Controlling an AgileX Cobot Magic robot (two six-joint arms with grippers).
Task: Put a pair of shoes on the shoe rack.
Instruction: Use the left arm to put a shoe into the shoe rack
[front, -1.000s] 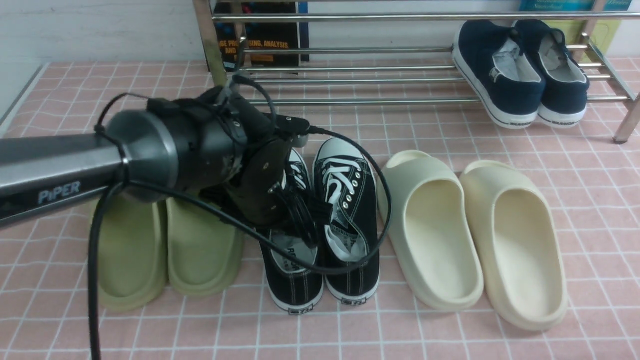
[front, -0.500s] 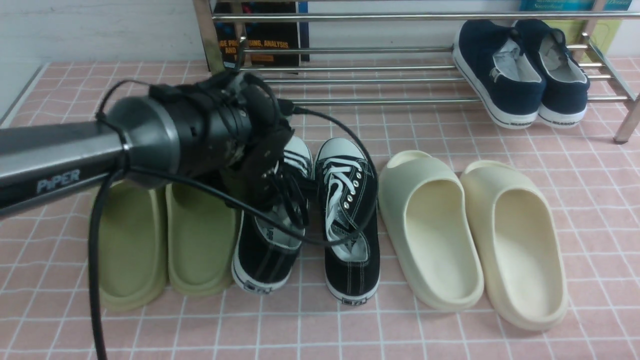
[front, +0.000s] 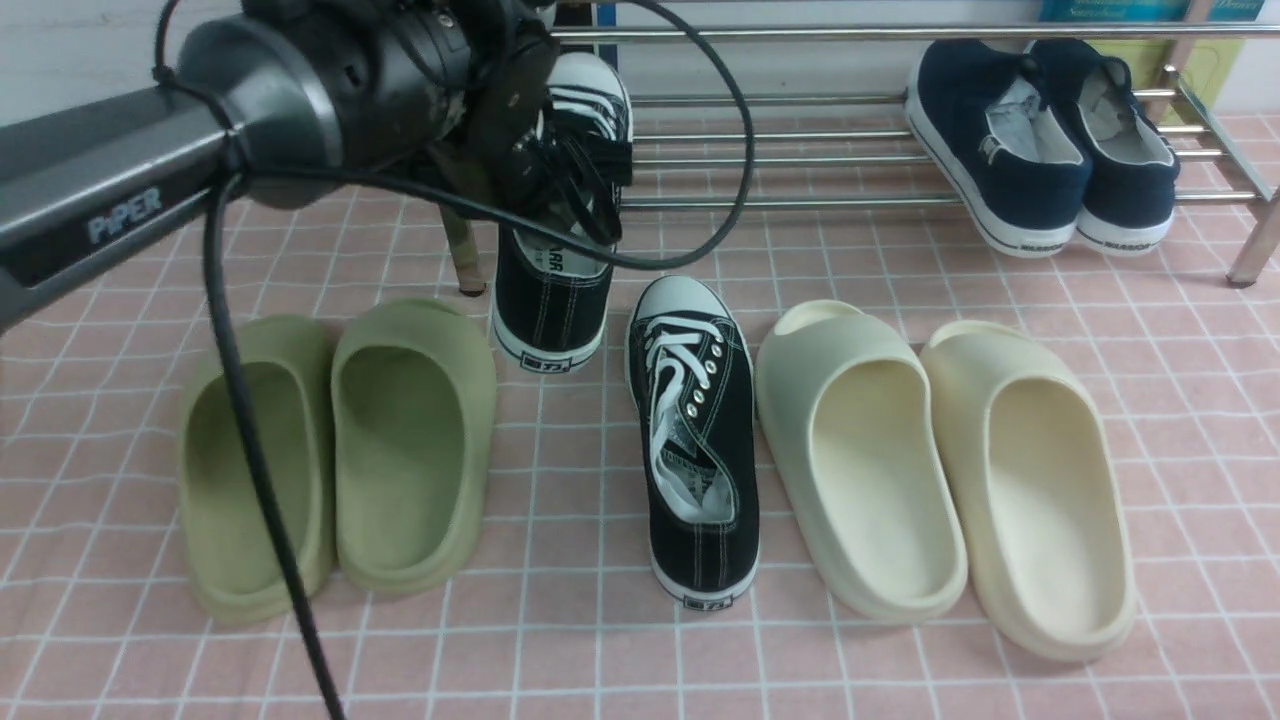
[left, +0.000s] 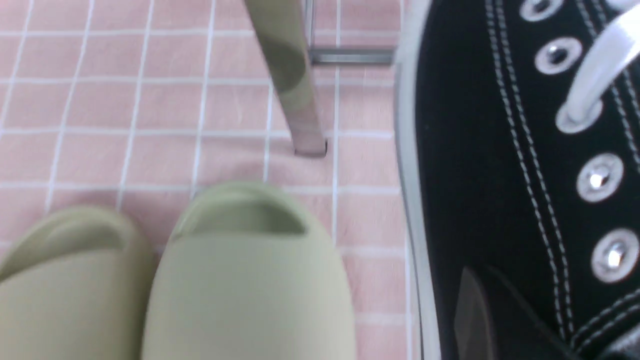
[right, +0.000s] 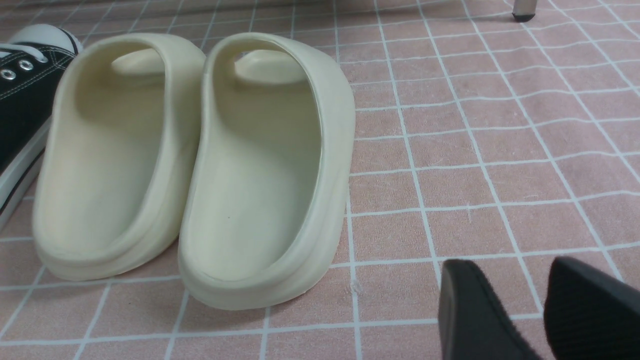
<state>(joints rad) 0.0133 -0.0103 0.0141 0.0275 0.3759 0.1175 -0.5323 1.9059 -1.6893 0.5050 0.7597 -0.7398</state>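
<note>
**A:** One sneaker (front: 550, 310) hangs heel-down from the left gripper (front: 560, 185), clenched on its collar, just before the rack (front: 800, 202). Why the left end?

**B:** Probably because navy slip-ons (front: 1040, 150) fill the right end. Its mate (front: 695, 440) lies on the floor (front: 1150, 350) between olive slides (front: 340, 450) and cream slides (front: 940, 460).

**A:** And the right gripper (right: 540, 320)?

**B:** Spread and empty, low over the floor.

**A:** What's the surface like?

**B:** Pink, ruled in white squares, maybe cloth. A white wall (front: 80, 40) stands behind.
</note>
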